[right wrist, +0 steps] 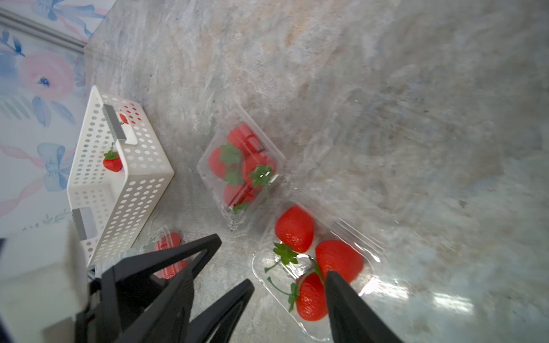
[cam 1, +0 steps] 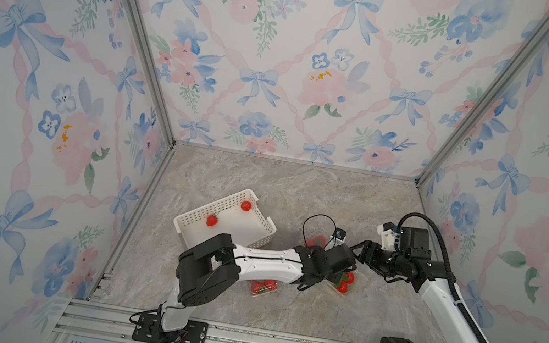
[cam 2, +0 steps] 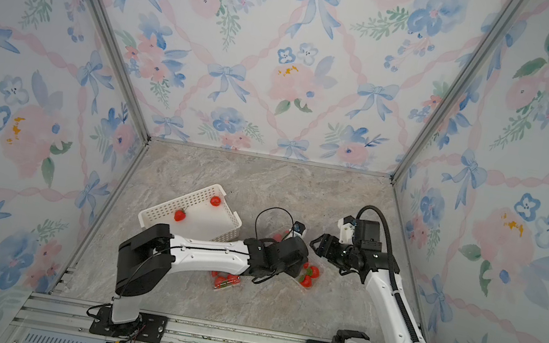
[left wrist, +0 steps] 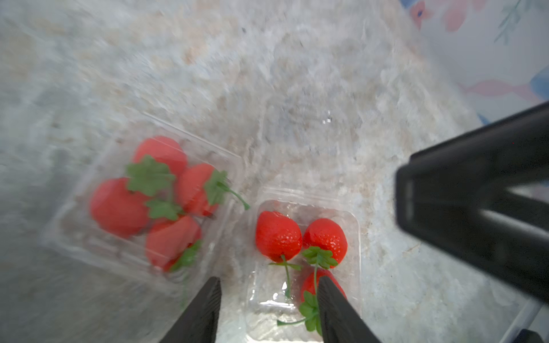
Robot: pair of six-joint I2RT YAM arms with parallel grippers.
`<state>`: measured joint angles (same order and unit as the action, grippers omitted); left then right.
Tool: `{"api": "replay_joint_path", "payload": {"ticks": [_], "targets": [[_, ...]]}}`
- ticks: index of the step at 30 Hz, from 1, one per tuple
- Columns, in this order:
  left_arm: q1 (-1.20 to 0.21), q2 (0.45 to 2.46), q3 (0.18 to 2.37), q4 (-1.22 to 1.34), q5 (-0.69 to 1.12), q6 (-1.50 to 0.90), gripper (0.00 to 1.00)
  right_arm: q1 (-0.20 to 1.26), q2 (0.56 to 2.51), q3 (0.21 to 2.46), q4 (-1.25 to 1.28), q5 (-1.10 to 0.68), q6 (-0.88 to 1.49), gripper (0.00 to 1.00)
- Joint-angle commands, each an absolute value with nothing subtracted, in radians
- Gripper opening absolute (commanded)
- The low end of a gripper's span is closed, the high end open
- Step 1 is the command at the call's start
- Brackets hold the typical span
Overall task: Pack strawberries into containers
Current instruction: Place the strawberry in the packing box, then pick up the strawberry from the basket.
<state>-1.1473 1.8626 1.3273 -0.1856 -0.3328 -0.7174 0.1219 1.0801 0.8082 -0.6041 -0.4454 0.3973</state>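
The left claw (left wrist: 269,280) and right claw (right wrist: 289,277) are both hanging open, gripping nothing, by a clear container (left wrist: 309,196) holding three strawberries (left wrist: 277,236). A white basket (cam 1: 207,208) is sitting at ten o'clock from them.

**A:** What do the arms look like?
**B:** The left arm (cam 1: 266,260) and the right arm (cam 1: 446,304) have white shells dotted with small screws, and black joint housings.
**A:** Any cabling?
**B:** There's a thin black cable (cam 1: 320,215) on the left arm and a thick corrugated black hose (cam 1: 422,215) on the right.
**A:** And the ends?
**B:** The left gripper (left wrist: 269,279) and right gripper (right wrist: 289,276) have black tapered fingers (left wrist: 205,308) with ribbed faces. Underneath are black base plates (cam 1: 195,334).
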Motion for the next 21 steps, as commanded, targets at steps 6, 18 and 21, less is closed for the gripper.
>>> {"api": "replay_joint_path", "payload": {"ticks": [6,18,21], "targets": [[-0.822,1.554,1.029,-0.201,-0.384,-0.74,0.58,0.341,1.201,0.944,-0.513,-0.363,0.437,0.72],[-0.405,1.59,1.005,-0.201,-0.288,-0.667,0.59,0.509,1.449,1.144,-0.427,-0.34,0.463,0.72],[-0.377,1.646,1.026,-0.2,-0.27,-0.668,0.58,0.517,1.487,1.174,-0.423,-0.343,0.463,0.71]]}}
